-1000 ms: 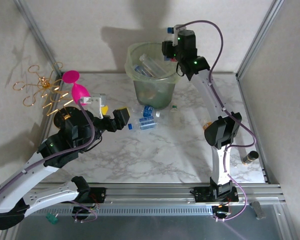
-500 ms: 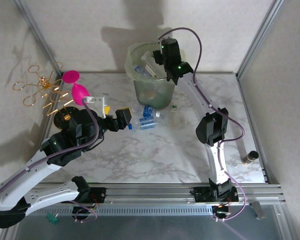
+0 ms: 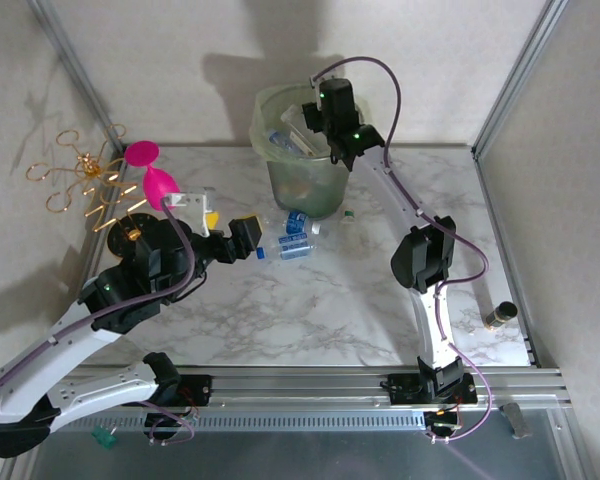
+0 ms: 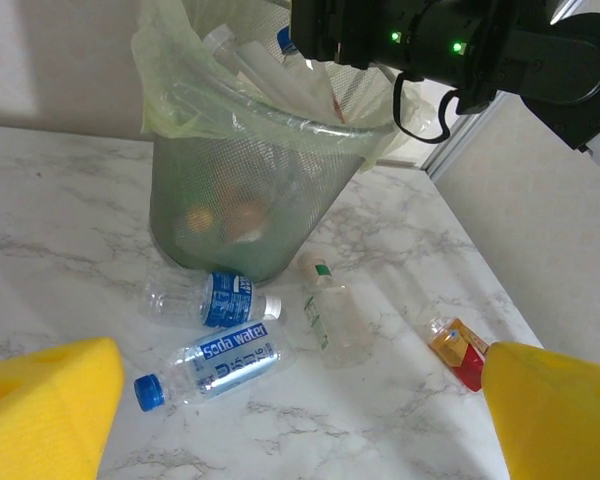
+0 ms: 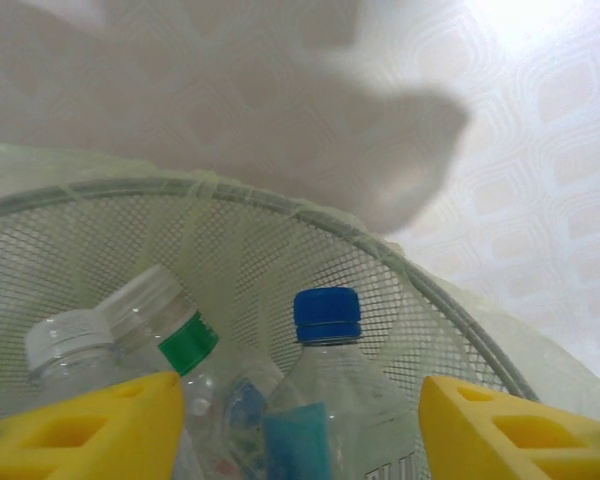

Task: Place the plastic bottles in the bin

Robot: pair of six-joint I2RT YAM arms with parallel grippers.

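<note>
The right gripper [image 3: 317,112] hangs over the bin [image 3: 261,132] in the upper middle of the top view. In its wrist view its yellow pads [image 5: 90,425] stand apart. A blue-capped bottle [image 5: 326,330] stands upright between them, touching neither and resting among other bottles inside the mesh. I judge this to be the release step. Next, that arm needs to rise straight up clear of the rim.

The left gripper [image 4: 300,420], jaws wide apart and empty, looks down on four bottles lying before the bin. The nearest is the "Soda water" bottle [image 4: 212,366]. Picking it up calls for descending across its body and closing squarely, since it may roll.
</note>
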